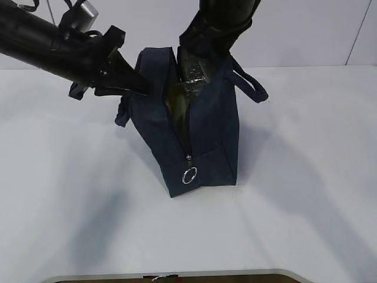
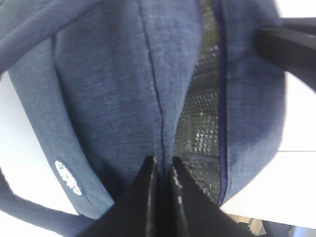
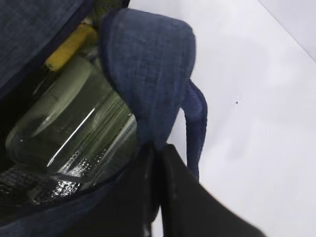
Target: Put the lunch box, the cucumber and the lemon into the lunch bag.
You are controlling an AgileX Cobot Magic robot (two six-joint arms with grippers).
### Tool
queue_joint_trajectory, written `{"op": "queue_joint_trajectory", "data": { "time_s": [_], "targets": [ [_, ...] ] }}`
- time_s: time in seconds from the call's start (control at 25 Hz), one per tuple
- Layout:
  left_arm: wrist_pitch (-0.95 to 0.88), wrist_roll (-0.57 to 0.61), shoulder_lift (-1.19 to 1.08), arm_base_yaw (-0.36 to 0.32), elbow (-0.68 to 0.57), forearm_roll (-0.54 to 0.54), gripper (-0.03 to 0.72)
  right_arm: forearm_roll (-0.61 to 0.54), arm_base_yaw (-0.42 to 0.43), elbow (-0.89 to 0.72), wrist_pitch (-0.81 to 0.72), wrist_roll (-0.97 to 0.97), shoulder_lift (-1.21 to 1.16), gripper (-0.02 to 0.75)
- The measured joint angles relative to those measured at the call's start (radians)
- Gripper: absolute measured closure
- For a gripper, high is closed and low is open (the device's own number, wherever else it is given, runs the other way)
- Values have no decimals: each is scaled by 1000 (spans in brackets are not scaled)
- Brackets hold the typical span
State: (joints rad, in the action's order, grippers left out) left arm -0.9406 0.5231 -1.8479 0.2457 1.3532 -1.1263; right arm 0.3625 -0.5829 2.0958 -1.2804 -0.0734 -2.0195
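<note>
I see lunch bag (image 1: 203, 138) upright mid-worktop (image 1: 306, 194), zipper open, left gripper (image 2: 162, 170) pinching its left rim fabric, right gripper (image 3: 157, 163) clamped on right rim, lunch box (image 3: 69, 118) inside, yellow shape beside it probably lemon (image 3: 69, 49), cucumber unseen.

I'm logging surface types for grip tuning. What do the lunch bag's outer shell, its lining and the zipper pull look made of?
The lunch bag shell looks like woven navy fabric, matte, with visible weave. The lining seems a silvery foil-like film, embossed and glinting. The zipper pull appears to be a shiny metal ring.
</note>
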Motion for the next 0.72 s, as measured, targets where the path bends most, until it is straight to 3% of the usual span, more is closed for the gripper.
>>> {"op": "queue_joint_trajectory", "data": {
  "time_s": [0.6, 0.72],
  "targets": [
    [6, 14, -8, 4, 0, -6, 690, 4, 4, 0, 28, 60, -61, 729],
    [8, 14, -8, 4, 0, -6, 667, 2, 4, 0, 28, 73, -61, 699]
  ]
}}
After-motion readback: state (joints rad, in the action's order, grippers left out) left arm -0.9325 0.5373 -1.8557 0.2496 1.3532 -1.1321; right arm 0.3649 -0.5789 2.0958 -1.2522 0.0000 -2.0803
